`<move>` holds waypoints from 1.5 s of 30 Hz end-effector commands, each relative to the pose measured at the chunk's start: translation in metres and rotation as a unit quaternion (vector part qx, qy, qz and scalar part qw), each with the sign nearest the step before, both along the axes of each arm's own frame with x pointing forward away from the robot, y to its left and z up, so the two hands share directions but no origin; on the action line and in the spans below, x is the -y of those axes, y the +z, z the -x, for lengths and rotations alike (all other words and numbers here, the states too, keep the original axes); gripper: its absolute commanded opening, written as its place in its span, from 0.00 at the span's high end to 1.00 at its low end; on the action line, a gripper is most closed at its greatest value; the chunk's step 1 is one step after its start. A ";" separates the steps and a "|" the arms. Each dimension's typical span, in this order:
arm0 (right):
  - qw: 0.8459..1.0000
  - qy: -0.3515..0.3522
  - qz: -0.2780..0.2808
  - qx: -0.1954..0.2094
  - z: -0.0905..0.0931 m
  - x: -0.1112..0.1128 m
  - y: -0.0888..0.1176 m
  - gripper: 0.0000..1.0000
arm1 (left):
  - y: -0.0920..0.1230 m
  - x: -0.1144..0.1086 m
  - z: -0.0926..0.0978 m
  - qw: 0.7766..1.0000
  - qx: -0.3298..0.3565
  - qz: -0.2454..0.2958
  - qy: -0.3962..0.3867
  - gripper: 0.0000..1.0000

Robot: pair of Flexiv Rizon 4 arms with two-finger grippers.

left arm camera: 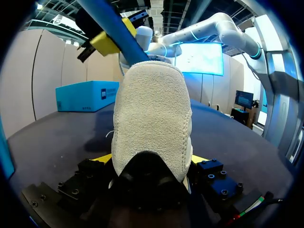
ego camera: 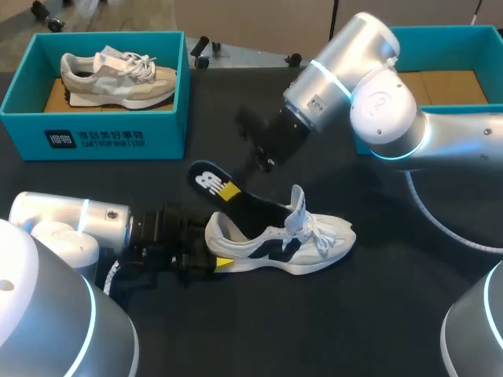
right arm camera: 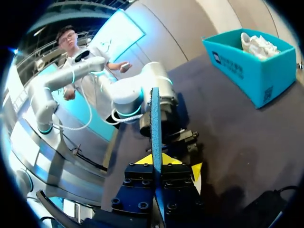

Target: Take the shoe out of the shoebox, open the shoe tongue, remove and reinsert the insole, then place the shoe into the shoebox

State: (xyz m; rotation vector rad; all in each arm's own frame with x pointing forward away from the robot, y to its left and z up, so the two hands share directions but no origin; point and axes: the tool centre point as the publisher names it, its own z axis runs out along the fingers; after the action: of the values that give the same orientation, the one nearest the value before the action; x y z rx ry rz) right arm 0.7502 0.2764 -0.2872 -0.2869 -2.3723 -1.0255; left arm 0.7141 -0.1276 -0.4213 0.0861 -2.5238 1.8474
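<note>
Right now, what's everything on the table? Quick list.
white shoe: 1, white and navy, mid-table, on its sole
insole: 1, dark navy, slanting up from the white shoe's opening
left shoebox: 1, teal, far left corner
beige shoe: 1, beige-grey, inside left shoebox
right shoebox: 1, teal, far right, partly behind right arm
table: 1, black
left gripper: shut on white shoe's heel
right gripper: shut on insole
</note>
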 end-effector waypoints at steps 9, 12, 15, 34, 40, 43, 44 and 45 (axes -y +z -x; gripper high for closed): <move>0.994 -0.044 -0.038 0.095 -0.013 -0.011 0.036 1.00 | 0.000 0.001 0.000 1.000 0.000 -0.001 -0.001 1.00; 0.990 -0.051 -0.045 0.120 -0.019 -0.015 0.045 1.00 | 0.000 0.001 0.000 1.000 0.000 -0.001 -0.001 1.00; 0.987 -0.056 -0.048 0.146 -0.026 -0.018 0.056 1.00 | 0.000 0.001 0.000 1.000 0.000 -0.001 -0.001 1.00; 0.962 -0.082 -0.103 0.239 -0.043 -0.020 0.087 1.00 | 0.000 0.001 0.000 1.000 0.000 -0.001 -0.001 1.00; 0.962 -0.082 -0.103 0.239 -0.043 -0.020 0.087 1.00 | 0.000 0.001 0.000 1.000 0.000 -0.001 -0.001 1.00; 0.958 -0.087 -0.126 0.243 -0.047 -0.023 0.093 1.00 | 0.000 0.001 0.000 1.000 0.000 -0.001 -0.001 1.00; 0.961 -0.077 -0.122 0.238 -0.054 -0.025 0.103 1.00 | 0.000 0.001 0.000 1.000 0.000 -0.001 -0.001 1.00; 0.960 -0.073 -0.133 0.234 -0.056 -0.025 0.108 1.00 | 0.000 0.001 0.000 1.000 0.000 -0.001 -0.001 1.00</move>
State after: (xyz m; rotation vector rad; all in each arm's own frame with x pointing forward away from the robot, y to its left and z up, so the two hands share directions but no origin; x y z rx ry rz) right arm 0.7981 0.3003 -0.1861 -0.1634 -2.6339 -1.6122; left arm 0.7141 -0.1276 -0.4213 0.0858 -2.5240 1.8474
